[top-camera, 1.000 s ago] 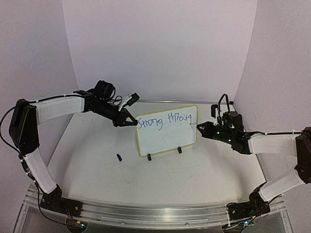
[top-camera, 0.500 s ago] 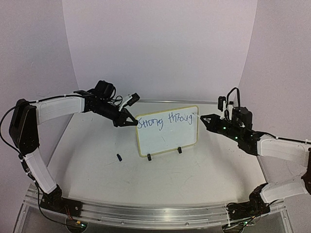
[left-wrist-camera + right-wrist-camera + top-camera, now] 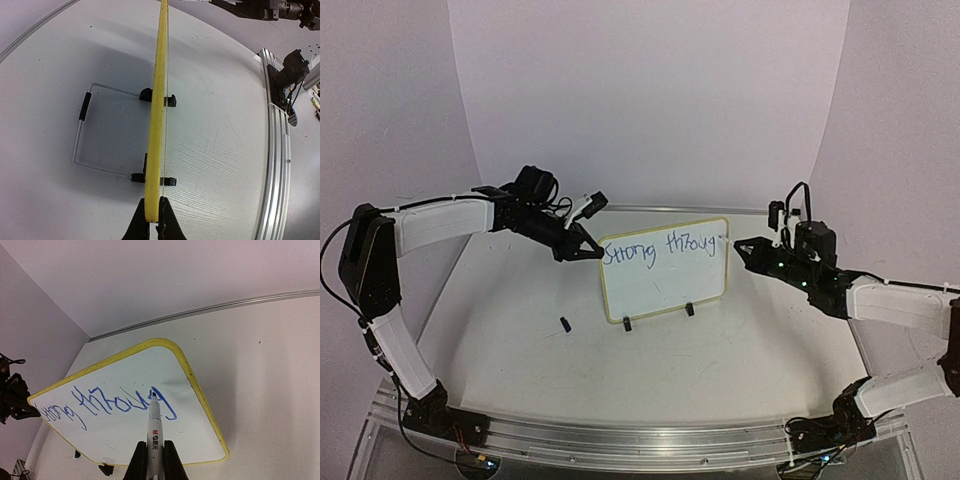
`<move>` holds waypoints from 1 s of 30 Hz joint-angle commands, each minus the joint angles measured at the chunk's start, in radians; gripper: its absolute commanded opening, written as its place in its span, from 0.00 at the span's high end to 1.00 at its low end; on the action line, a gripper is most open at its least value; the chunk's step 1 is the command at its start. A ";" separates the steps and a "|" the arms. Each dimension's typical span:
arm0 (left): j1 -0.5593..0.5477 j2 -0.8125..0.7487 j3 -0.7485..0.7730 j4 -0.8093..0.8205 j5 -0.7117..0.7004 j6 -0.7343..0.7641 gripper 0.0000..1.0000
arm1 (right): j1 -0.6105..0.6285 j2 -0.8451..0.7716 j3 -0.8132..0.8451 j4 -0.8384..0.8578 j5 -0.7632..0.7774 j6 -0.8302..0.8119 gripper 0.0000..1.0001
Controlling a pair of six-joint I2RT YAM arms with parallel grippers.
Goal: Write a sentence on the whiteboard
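Writing so far: blue words, roughly "Strong throug", are seen along the top of the whiteboard [image 3: 665, 275], so the sentence is judged unfinished.
Whiteboard place: it is stood upright on the desk [image 3: 720, 370] at the centre of the top view, propped on black clip feet [image 3: 627, 323].
Left gripper [image 3: 588, 250]: it is closed on the yellow frame at the board's left edge, and the board is judged to be steadied by it.
Right gripper [image 3: 738, 245]: it is clamped around a marker [image 3: 154, 425], just beside the board's right edge.
Handling: the board is judged light, stiff and smooth-faced, so it may be tipped or slid by pen pressure. The thin frame edge is the place to be gripped, since wet ink on the face could be smeared.
Left wrist view only: the board is shown edge-on as a yellow strip, and a wire stand [image 3: 82, 130] is revealed on the side hidden from the top view.
Right wrist view only: the marker tip is seen at the last letter; contact cannot be told.
Top view only: a small dark object [image 3: 564, 324] is seen on the desk, lower left of the board.
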 commanded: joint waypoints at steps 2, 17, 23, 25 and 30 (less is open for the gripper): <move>-0.013 0.024 0.001 -0.076 -0.080 0.048 1.00 | -0.003 0.019 0.064 0.034 0.028 -0.033 1.00; -0.014 0.024 0.001 -0.076 -0.083 0.050 1.00 | -0.003 0.099 0.115 0.056 0.032 -0.049 1.00; -0.014 0.024 0.002 -0.074 -0.082 0.050 1.00 | -0.004 0.102 0.058 0.055 0.034 -0.016 1.00; -0.014 0.024 0.002 -0.075 -0.082 0.050 1.00 | -0.004 0.104 0.040 0.055 0.034 -0.008 1.00; -0.014 0.026 0.002 -0.075 -0.082 0.050 1.00 | -0.004 0.105 0.022 0.055 0.035 0.001 1.00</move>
